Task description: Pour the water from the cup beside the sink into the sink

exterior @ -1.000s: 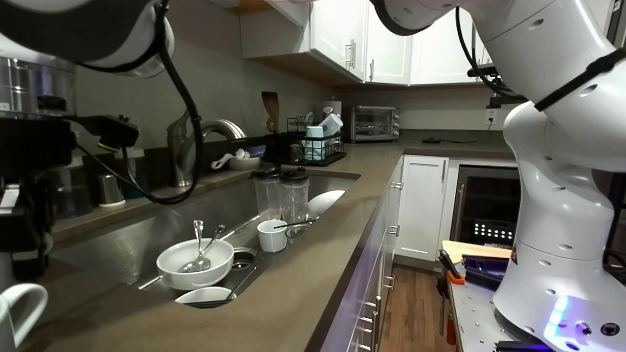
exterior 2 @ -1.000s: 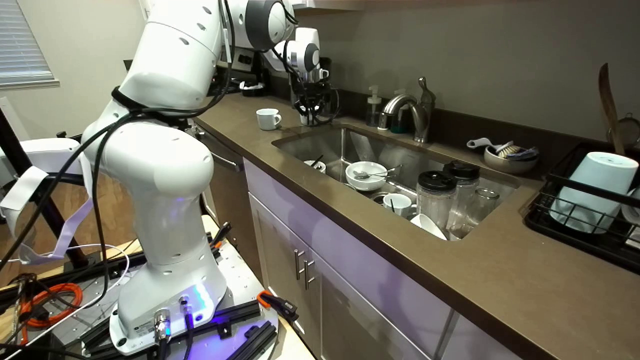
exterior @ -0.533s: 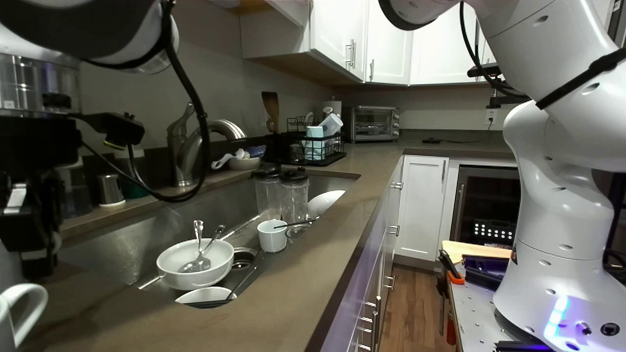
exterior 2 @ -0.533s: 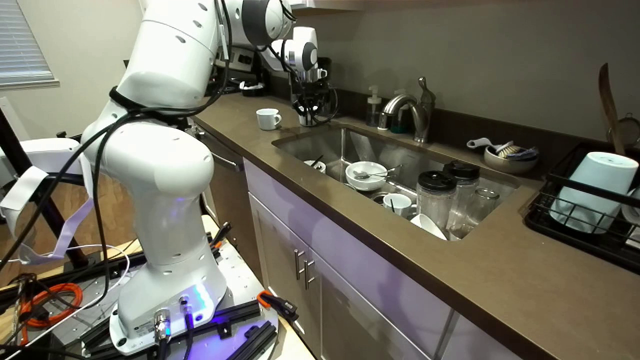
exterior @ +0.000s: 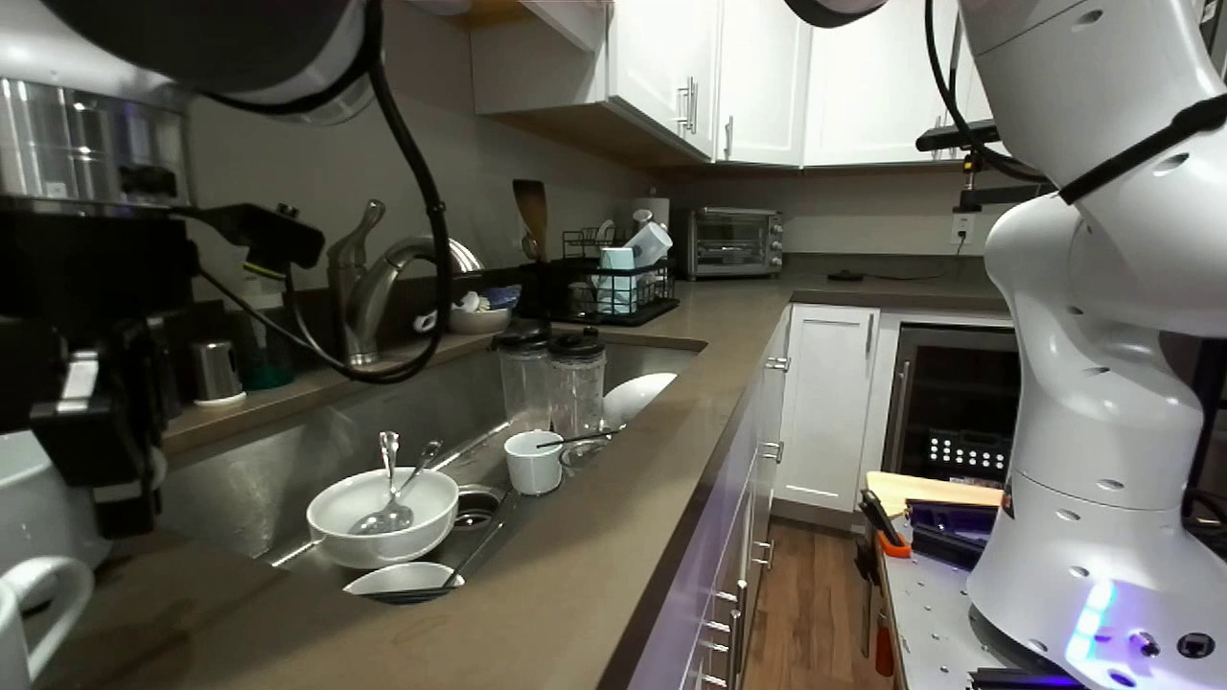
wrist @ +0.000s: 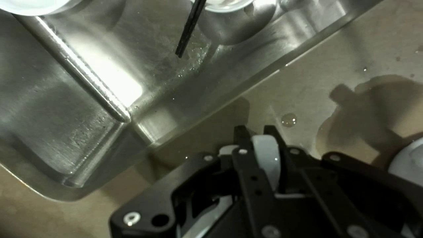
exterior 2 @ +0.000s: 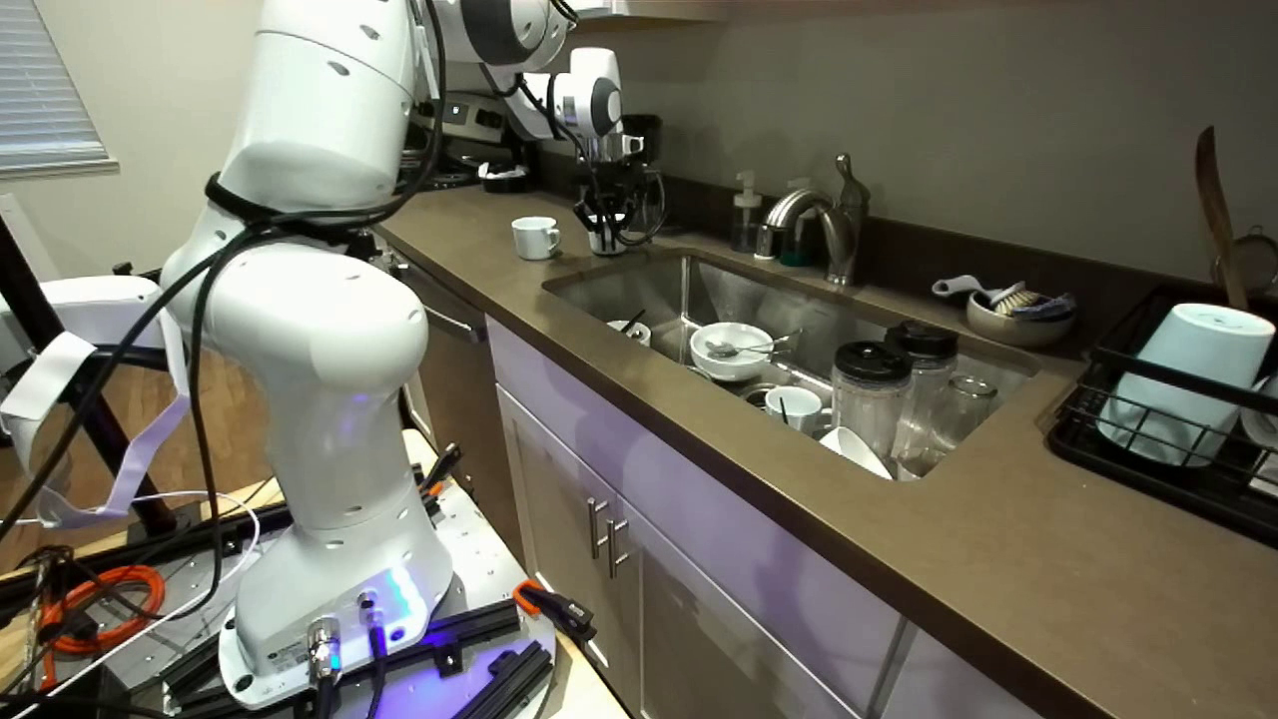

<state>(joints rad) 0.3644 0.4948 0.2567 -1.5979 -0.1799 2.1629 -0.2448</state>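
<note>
Gripper (wrist: 256, 130): narrowed onto the handle (wrist: 267, 158) of the white mug (exterior 2: 606, 240)
White mug: beneath the gripper, just beside the sink (wrist: 49, 109); I cannot tell whether it touches the countertop (wrist: 297, 86)
Second mug (exterior 2: 536, 239): near, on the countertop

The sink (wrist: 46, 109) is gleaming brushed metal; the faucet (exterior 2: 843, 245) has the same satin metal look. The worktop (exterior 2: 1038, 529) is smooth with a low sheen. The cup (exterior: 43, 506) and the bowl (exterior: 412, 539) look like glossy glazed ceramic, the spoons (exterior: 385, 519) like polished metal. The hand (wrist: 256, 131) is mostly matt with shiny metal screw heads (wrist: 132, 218), the arm (exterior 2: 310, 335) smooth and glossy. The jars (exterior 2: 867, 414) are see-through, whether glass or plastic I cannot tell, with plastic-looking lids (exterior 2: 873, 361). The spatula (exterior: 530, 213) is wooden, the floor (exterior: 815, 604) wood-grained.
</note>
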